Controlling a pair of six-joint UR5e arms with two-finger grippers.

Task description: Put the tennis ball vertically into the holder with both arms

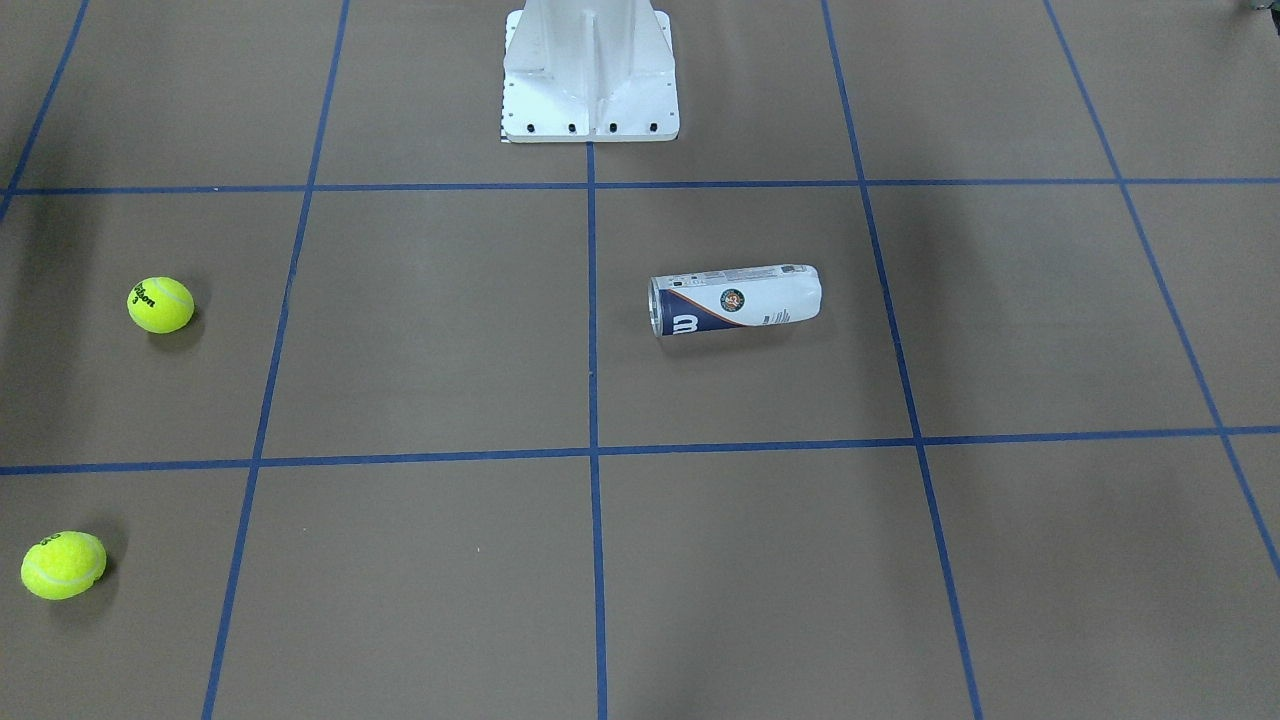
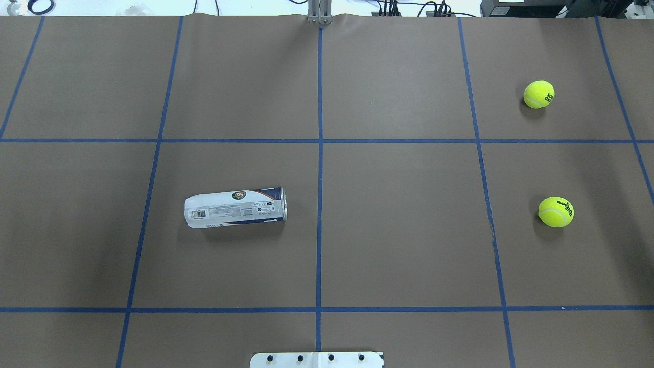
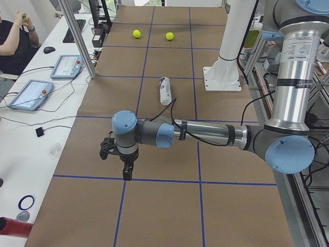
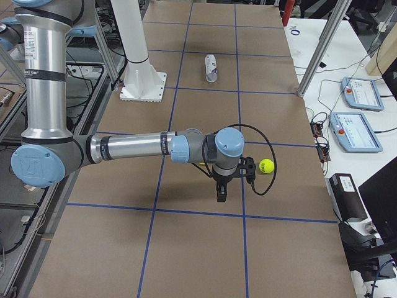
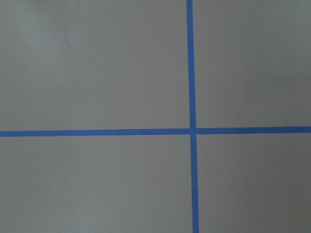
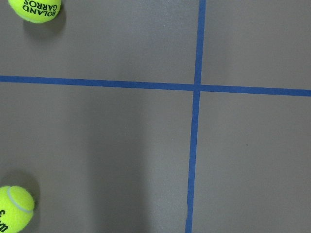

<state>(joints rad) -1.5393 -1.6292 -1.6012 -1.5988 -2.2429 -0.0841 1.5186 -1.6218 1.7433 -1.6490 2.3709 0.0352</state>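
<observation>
The holder lies on its side on the brown table, left of centre, with its metal-rimmed mouth towards the middle line. It also shows in the front view and both side views. Two yellow tennis balls rest far to the right, and both show in the right wrist view. My left gripper hangs over the left end of the table, far from the holder. My right gripper hangs near one ball. I cannot tell whether either is open or shut.
The white pedestal base stands at the robot's side of the table, on the middle line. Blue tape lines divide the table into squares. Tablets and cables lie on the white bench beyond the far edge, where a person sits.
</observation>
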